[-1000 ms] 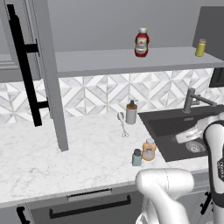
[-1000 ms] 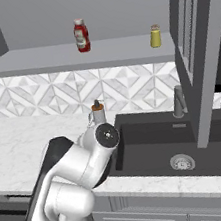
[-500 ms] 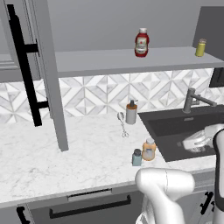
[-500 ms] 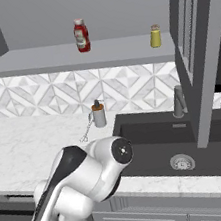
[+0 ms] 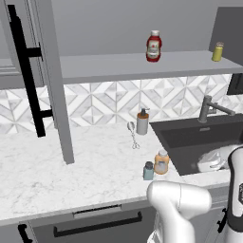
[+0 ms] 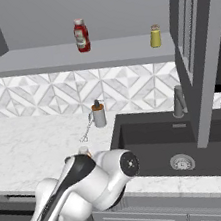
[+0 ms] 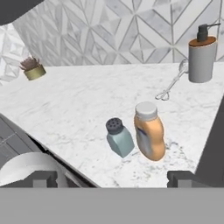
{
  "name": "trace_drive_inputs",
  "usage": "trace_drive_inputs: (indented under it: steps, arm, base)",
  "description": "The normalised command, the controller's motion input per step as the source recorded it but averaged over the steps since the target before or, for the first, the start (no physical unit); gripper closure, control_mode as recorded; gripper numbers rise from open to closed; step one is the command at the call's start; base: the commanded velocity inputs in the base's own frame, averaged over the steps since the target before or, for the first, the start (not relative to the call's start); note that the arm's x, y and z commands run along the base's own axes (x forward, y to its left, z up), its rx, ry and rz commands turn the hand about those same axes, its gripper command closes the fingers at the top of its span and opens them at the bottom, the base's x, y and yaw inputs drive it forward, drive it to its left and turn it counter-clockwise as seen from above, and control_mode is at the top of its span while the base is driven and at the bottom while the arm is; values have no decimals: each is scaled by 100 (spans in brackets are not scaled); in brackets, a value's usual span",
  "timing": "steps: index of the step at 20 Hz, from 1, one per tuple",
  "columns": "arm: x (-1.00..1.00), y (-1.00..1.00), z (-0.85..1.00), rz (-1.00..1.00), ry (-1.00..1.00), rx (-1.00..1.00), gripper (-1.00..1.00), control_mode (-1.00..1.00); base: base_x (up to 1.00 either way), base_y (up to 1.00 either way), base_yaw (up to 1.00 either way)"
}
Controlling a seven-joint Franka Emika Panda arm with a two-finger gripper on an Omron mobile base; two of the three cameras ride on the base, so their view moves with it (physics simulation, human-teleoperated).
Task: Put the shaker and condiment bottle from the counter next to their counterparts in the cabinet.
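Note:
The teal-blue shaker [image 7: 119, 137] with a dark cap and the orange condiment bottle [image 7: 149, 131] stand side by side on the marble counter [image 7: 87, 100], near the sink's edge. The base views show the same shaker [image 5: 148, 171] and bottle [image 5: 162, 162]. In the hand view my gripper [image 7: 113, 180] is open, its fingertips [image 7: 43, 178] wide apart and short of both, with nothing between them. On the cabinet shelf [image 5: 118, 66] stand the counterparts, a red ketchup bottle [image 5: 153, 46] and a yellow-green shaker [image 5: 218, 51].
A grey pump dispenser [image 5: 142, 122] and metal tongs [image 5: 133, 135] sit behind the bottles. The dark sink [image 5: 199, 137] with its faucet [image 5: 209, 108] lies to the right. The open cabinet door [image 5: 52, 80] with a black handle hangs at the left. A small potted plant [image 7: 33, 69] stands farther along the counter.
The arm has swung lower and toward the counter's front, its elbow dropping in both base views. The gripper stayed open. The bottles have not moved.

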Motion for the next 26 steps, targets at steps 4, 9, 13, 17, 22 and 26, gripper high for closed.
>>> trace_drive_inputs:
  steps: [4, 9, 13, 17, 22, 26]
  arm:
    - [0, 7, -33, 4, -5, 0, -100, -100]
    - [20, 1, -17, 1, -5, 1, -100, -100]
    - [39, 0, -11, 4, -7, 2, -100, -100]
    - [19, 0, -26, 9, -6, 0, -100, -100]
    - [24, 0, -27, 12, -4, 4, -100, -100]
    - [55, 0, -19, 8, -3, 7, -100, -100]
  base:
    - [0, 0, 0]
    - [0, 0, 0]
    - [0, 0, 0]
    - [0, 0, 0]
    - [0, 0, 0]
    - [0, 0, 0]
